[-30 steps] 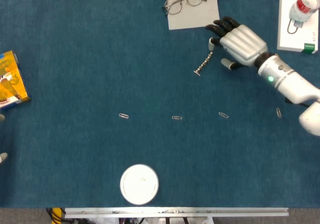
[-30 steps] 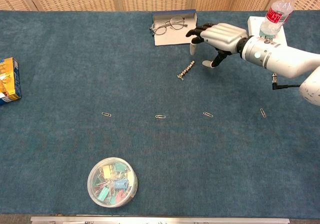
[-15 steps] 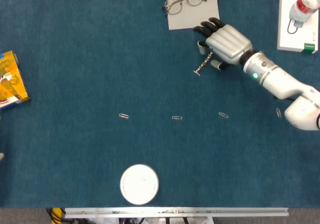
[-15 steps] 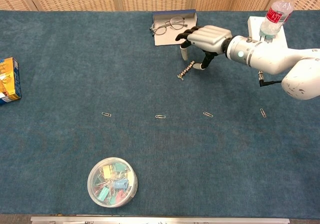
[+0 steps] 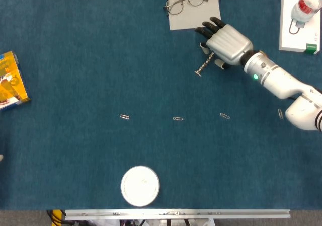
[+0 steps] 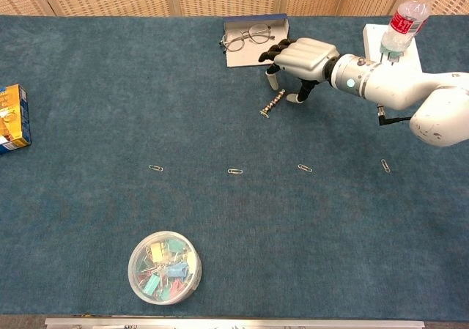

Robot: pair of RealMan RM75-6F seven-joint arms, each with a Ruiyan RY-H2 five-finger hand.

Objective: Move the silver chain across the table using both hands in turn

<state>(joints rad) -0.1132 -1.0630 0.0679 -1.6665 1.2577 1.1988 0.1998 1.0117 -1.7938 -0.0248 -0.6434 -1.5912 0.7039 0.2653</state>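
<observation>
Silver chain (image 5: 205, 65) lying stretched on the blue table (image 5: 90, 60), just right of centre, just below the paper with the glasses (image 5: 185, 1). Right hand (image 5: 225, 41) over the chain's upper end, fingers curled down around it; cannot tell whether actually gripped, contact hidden under the palm. Lower end of the chain clearly flat on the cloth. Left hand not visible in either view. Risks: thin links slipping out of a loose pinch, or only one end lifting and the rest dragging and snagging on the cloth. Could also knock the nearby paper or glasses when closing or lifting. Row of paper clips (image 5: 177, 119) and tub of clips (image 6: 165, 267) well apart, no concern.
</observation>
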